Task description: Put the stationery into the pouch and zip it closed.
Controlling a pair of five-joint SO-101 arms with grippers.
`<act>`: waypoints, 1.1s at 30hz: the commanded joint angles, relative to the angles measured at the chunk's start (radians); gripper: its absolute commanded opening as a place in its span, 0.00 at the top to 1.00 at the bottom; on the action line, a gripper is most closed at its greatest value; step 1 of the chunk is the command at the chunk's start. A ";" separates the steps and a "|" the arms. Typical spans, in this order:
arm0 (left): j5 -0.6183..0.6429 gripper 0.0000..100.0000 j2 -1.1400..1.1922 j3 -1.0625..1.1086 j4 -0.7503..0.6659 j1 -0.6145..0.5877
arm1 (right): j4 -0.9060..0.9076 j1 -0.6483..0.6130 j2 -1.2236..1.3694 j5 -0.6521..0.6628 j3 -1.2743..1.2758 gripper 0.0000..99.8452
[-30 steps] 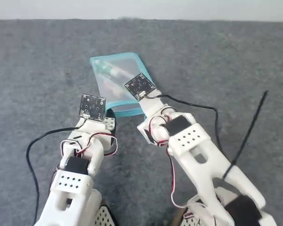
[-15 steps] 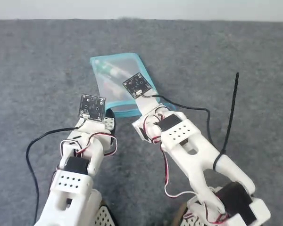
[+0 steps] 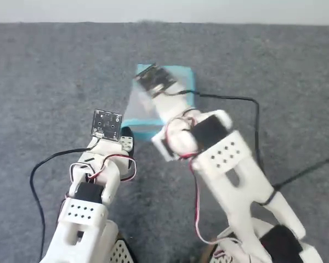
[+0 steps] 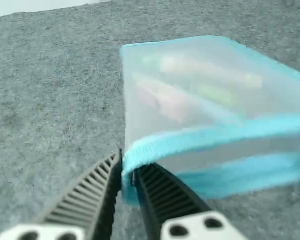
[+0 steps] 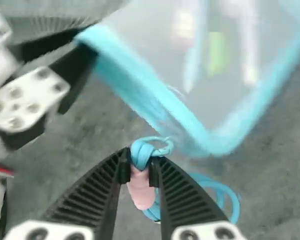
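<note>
The pouch (image 4: 200,95) is translucent with blue trim, and coloured stationery (image 4: 190,75) shows blurred through its wall. My left gripper (image 4: 129,172) is shut on the near corner of the pouch's blue zipper edge. My right gripper (image 5: 140,167) is shut on the zipper pull (image 5: 140,190), a pink tab on a blue cord, just off the pouch (image 5: 210,60) corner. In the high view the pouch (image 3: 136,112) lies mid-table, partly hidden under the right arm's wrist (image 3: 153,82). The left gripper (image 3: 127,137) sits at its near edge.
Grey carpet-like table surface (image 3: 44,82) surrounds the pouch on all sides. Black cables (image 3: 230,98) trail from the right arm across the right side. The left arm's fingers (image 5: 25,95) are close beside the right gripper.
The right arm has lifted with the zipper pull. The pouch has shifted right and bunched under it. The left arm has kept still.
</note>
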 commanded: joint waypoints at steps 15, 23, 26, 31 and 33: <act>-0.006 0.99 -0.021 -0.041 -0.015 0.000 | 0.059 0.073 0.140 0.017 -0.140 0.84; -0.006 0.99 -0.021 -0.041 -0.014 0.000 | -0.263 0.062 -0.364 0.137 0.381 0.84; -0.006 0.99 -0.021 -0.041 -0.015 0.000 | -0.321 0.064 -0.530 0.155 0.571 0.84; -0.006 0.99 -0.021 -0.041 -0.015 0.000 | -0.265 0.062 -0.611 0.150 0.614 0.84; -0.006 0.99 -0.021 -0.041 -0.015 0.000 | -0.263 0.062 -0.590 0.150 0.614 0.84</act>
